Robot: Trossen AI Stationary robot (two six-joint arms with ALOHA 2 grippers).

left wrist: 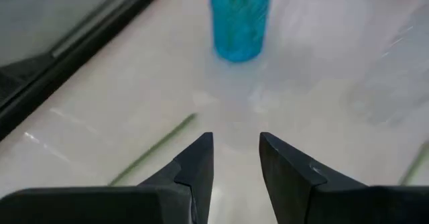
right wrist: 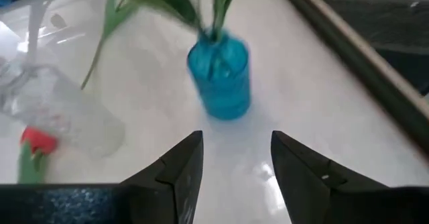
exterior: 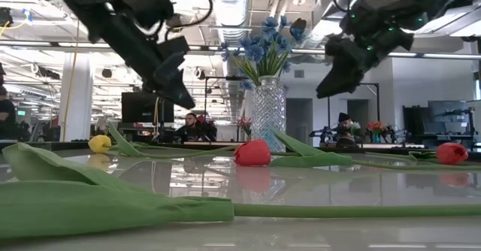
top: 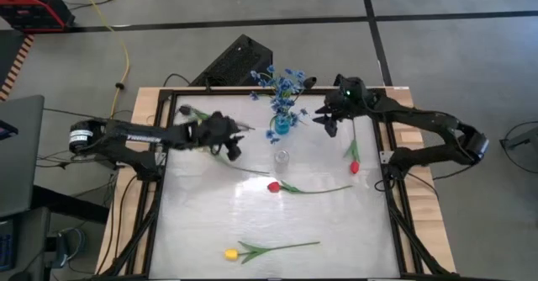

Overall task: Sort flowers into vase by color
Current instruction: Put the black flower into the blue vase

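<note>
The small blue vase point(top: 282, 124) stands at the table's far middle and holds a bunch of blue flowers point(top: 281, 82). It also shows in the left wrist view point(left wrist: 240, 19) and the right wrist view point(right wrist: 220, 78). My left gripper point(top: 234, 151) is open and empty, left of the vase and above a green stem point(left wrist: 154, 150). My right gripper point(top: 329, 125) is open and empty, right of the vase. Two red tulips point(top: 273, 186) point(top: 354, 167) and two yellow tulips point(top: 231, 253) lie flat on the table.
A clear glass vase point(top: 282, 156) stands just in front of the blue one and also shows in the low view point(exterior: 268, 116). One yellow tulip point(top: 188, 111) lies at the far left. A black frame point(top: 395, 188) rims the table.
</note>
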